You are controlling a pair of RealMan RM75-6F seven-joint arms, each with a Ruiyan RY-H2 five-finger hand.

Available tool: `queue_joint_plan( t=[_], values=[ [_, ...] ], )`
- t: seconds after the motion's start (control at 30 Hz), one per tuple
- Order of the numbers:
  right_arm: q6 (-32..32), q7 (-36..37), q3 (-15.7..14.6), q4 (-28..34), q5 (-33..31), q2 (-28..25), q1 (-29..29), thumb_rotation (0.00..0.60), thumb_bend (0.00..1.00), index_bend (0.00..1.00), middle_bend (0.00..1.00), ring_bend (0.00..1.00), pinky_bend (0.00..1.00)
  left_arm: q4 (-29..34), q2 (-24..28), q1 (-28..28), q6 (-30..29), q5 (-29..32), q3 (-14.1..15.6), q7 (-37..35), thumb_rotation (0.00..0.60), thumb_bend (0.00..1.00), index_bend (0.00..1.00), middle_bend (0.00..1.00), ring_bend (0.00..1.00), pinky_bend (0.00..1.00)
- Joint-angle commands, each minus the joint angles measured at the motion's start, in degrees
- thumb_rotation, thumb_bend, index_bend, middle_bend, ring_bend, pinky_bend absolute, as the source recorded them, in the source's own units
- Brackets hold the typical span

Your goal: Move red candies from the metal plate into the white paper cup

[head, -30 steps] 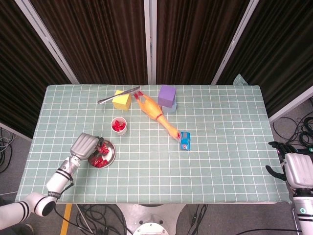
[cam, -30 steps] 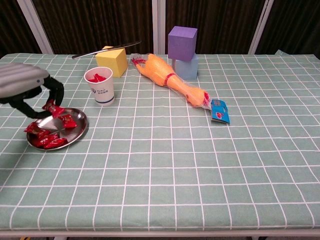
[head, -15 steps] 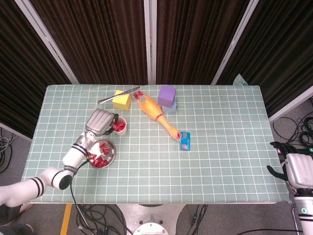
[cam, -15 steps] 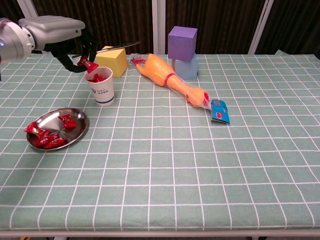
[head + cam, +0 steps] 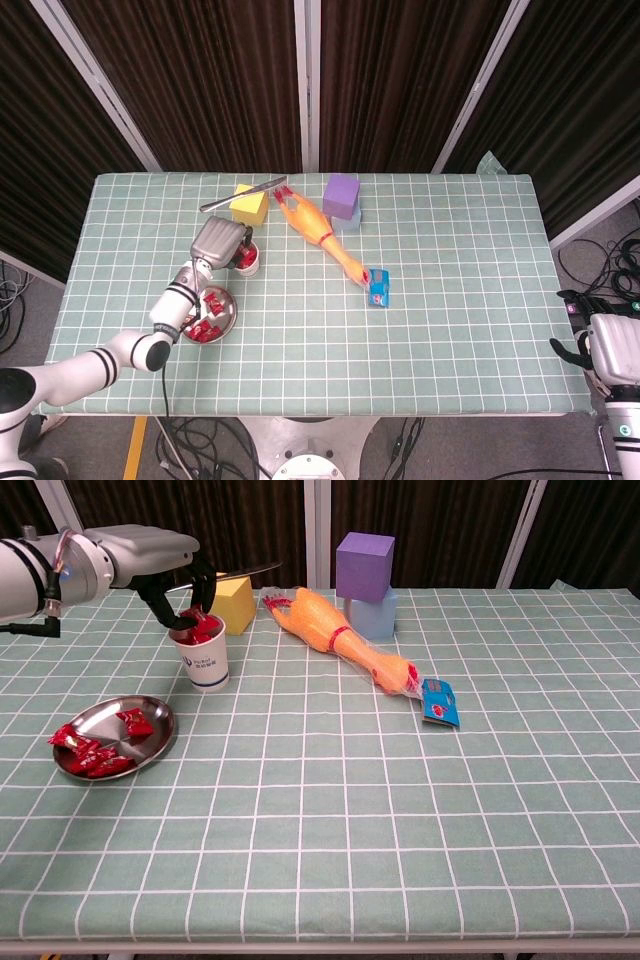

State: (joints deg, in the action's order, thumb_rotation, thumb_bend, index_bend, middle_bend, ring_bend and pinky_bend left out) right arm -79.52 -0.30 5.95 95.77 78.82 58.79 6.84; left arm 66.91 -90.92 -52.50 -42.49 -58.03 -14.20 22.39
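Hovering directly over the paper cup point(image 5: 199, 652) near the desk's far-left corner, the left robot hand point(image 5: 178, 576) pinched a red candy point(image 5: 192, 615) just above the rim, more candies point(image 5: 96, 752) waiting on the metal plate point(image 5: 158, 740) nearer the front-left edge.

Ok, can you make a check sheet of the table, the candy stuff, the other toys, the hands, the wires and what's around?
Surface: green checked tablecloth, flat.
Job's things: metal plate holds several red candies; white paper cup upright, red candies inside.
Clutter: rubber chicken, blue packet, yellow block with knife on top, purple block on a pale blue block.
Hands: left hand fingertips at the cup's mouth; right hand off the table.
Cables: on the floor.
Surroundings: dark curtains.
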Motion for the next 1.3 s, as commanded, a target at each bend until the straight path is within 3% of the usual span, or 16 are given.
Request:
queue_joint_plan(
  t=[0.03,0.27,0.53,0.6,0.63,0.7,0.8,0.87,1.0,1.3],
  values=[
    [-0.01,0.03,-0.01,0.01,0.09,0.01,0.01,0.6,0.1,0.26,0.33,0.31,0.63,0.36,0.2,-0.49,0.0,1.49,0.67,1.83,0.6,0.39,0.48,0.5,0.91,1.0],
    [-0.2,-0.04,0.02,0.15,0.21,-0.1,-0.06,0.6,0.1,0.26,0.33,0.31,0.63,4.48,2.55,0.59,-3.02,2.37,1.22,2.33,0.6,0.38,0.35,0.41,0.9,1.0],
    [-0.37,0.62,0.17,-0.34,0.62,-0.08,0.03,0.6,0.1,0.26,0.33,0.31,0.63,14.75,10.56,10.16,-17.73,-6.44,3.78,-4.55,0.6,0.36,0.34,0.4,0.88,1.0],
    [-0.35,1.09,0.19,-0.89,0.68,0.06,0.04,0.6,0.1,0.26,0.33,0.31,0.63,16.22,12.73,13.25,-21.71,-8.22,4.76,-6.2,0.6,0.33,0.34,0.4,0.81,0.97],
    [-0.31,1.28,0.21,-1.15,0.68,0.1,0.06,0.6,0.1,0.26,0.33,0.31,0.63,16.69,13.55,14.61,-23.25,-8.7,5.18,-7.02,0.6,0.32,0.34,0.4,0.76,0.95],
    [-0.27,1.9,0.23,-1.67,0.83,0.15,0.1,0.6,0.1,0.26,0.32,0.3,0.61,17.0,15.25,17.76,-26.61,-10.22,6.49,-8.87,0.6,0.28,0.34,0.4,0.57,0.8],
    [-0.54,3.25,0.36,-2.86,1.32,0.48,0.16,0.6,0.1,0.26,0.3,0.23,0.47,16.8,17.11,22.43,-31.51,-11.8,8.23,-11.39,0.6,0.24,0.34,0.38,0.34,0.47],
    [-0.44,4.11,0.31,-3.71,1.74,0.79,0.29,0.6,0.1,0.25,0.26,0.16,0.35,16.9,18.03,25.21,-34.49,-12.69,9.1,-13.08,0.6,0.22,0.33,0.36,0.26,0.36],
    [-1.09,5.71,0.07,-5.5,3.36,1.59,0.4,0.6,0.11,0.18,0.19,0.05,0.21,17.27,19.99,31.17,-40.03,-14.57,11.63,-15.12,0.6,0.22,0.33,0.33,0.23,0.31],
    [-4.77,7.05,-0.13,-7.25,5.62,3.08,-0.74,0.6,0.11,0.11,0.13,0.03,0.2,21.13,22.1,40.69,-47.37,-17.39,15.97,-14.46,0.6,0.22,0.33,0.32,0.23,0.31]
  ],
)
